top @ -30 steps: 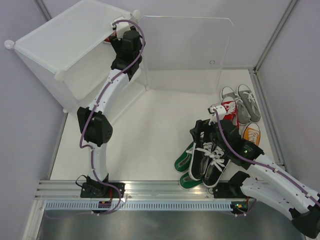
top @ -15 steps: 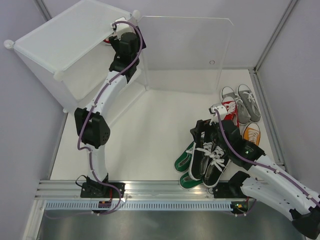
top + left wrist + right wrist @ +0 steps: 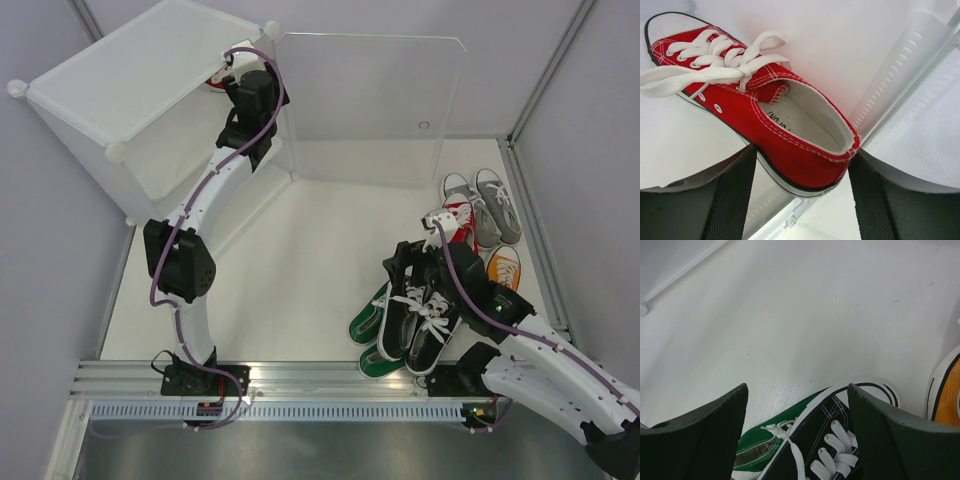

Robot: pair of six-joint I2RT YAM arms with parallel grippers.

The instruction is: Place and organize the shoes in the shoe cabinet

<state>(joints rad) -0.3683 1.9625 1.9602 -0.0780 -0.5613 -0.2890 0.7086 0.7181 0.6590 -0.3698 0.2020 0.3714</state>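
Red canvas lace-up sneaker [image 3: 790, 135] lies on a shelf inside the boxy white translucent plastic cabinet [image 3: 120, 80], its heel pinched between the fingers of the left gripper [image 3: 802, 155]. Over on the white table [image 3: 300, 260], the right gripper [image 3: 796, 387] hangs spread wide, holding nothing, above a black canvas sneaker [image 3: 825, 440] lying over a green canvas sneaker [image 3: 760, 447]

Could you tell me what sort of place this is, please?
Probably a robot test cell: two arms bolted to a white table, bare grey walls, a shoe cabinet and loose sneakers.

Red shoe [image 3: 780, 145] insole print: illegible
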